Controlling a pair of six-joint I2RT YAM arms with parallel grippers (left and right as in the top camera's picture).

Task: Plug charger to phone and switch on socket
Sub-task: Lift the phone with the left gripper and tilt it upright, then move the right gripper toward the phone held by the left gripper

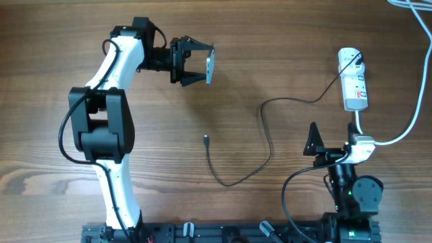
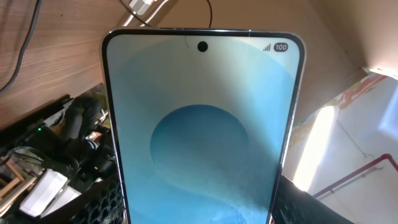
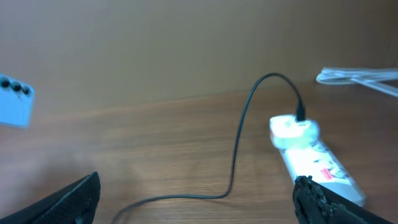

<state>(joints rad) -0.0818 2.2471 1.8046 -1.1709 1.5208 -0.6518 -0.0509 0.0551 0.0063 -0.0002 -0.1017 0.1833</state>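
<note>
My left gripper [image 1: 201, 65] is shut on the phone [image 1: 209, 65] and holds it on edge above the table at the upper middle. In the left wrist view the phone's blue screen [image 2: 202, 130] fills the frame between my fingers. The charger's thin black cable [image 1: 266, 128] runs from the white socket [image 1: 353, 86] at the right, where its plug is seated, to a loose connector tip [image 1: 206, 140] lying on the table. My right gripper [image 1: 317, 140] is open and empty below the socket. The right wrist view shows the cable [image 3: 239, 143], the socket [image 3: 308, 152] and the phone [image 3: 13, 101].
A thick white lead [image 1: 412, 115] loops from the socket off the table's right edge. The right arm's base [image 1: 354, 196] stands at the front right and the left arm's base [image 1: 104, 128] at the left.
</note>
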